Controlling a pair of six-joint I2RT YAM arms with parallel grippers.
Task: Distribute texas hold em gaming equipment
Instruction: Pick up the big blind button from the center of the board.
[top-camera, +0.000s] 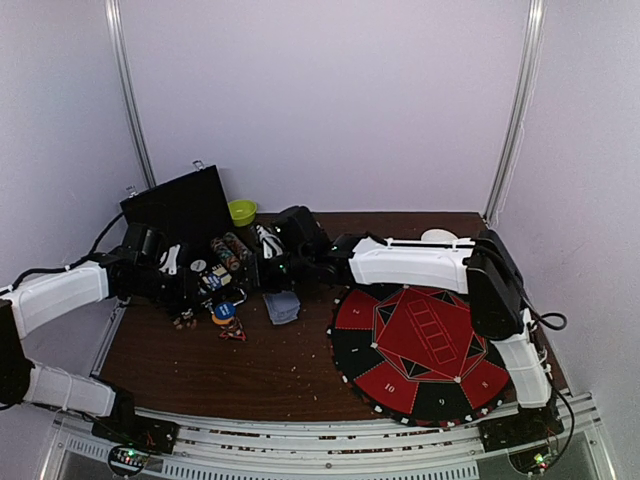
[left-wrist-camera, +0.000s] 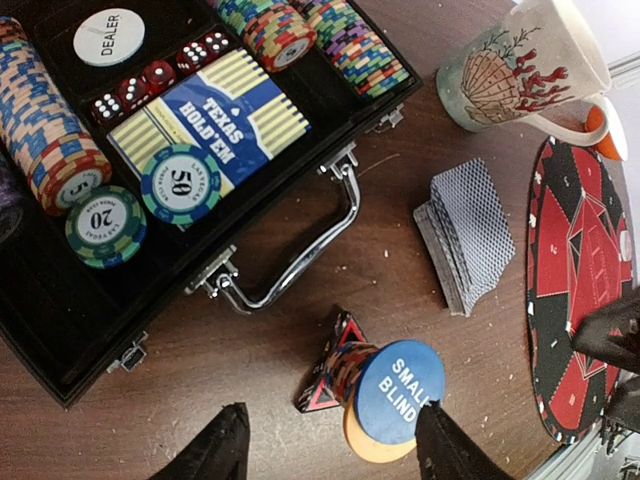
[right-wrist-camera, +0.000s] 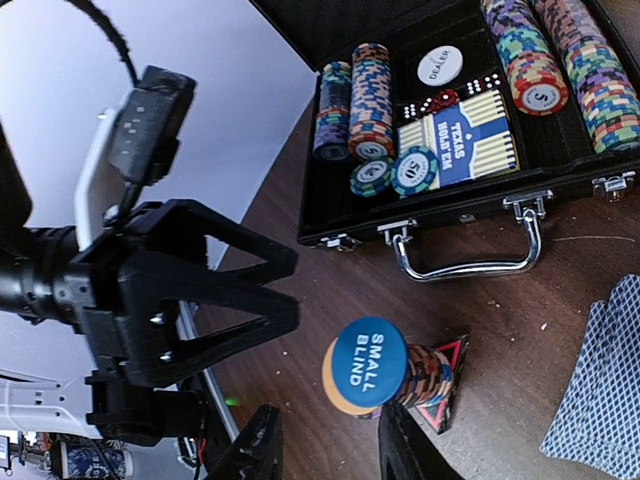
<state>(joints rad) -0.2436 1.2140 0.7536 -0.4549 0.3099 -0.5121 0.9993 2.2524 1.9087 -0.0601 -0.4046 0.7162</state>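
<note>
With fingers apart, your left gripper (left-wrist-camera: 330, 425) and right gripper (right-wrist-camera: 328, 430) both crowd the blue disc (left-wrist-camera: 398, 392) just ahead and could bump.

robot lab cell, plain white walls (top-camera: 330, 100), metal rails (top-camera: 300, 440), brown table (top-camera: 270, 370)

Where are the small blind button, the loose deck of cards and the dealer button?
small blind button (left-wrist-camera: 400, 392), left wrist view, centre of its blue face.
deck of cards (left-wrist-camera: 468, 230), left wrist view, back of the top card.
dealer button (left-wrist-camera: 108, 37), left wrist view, middle of its white face.
</note>
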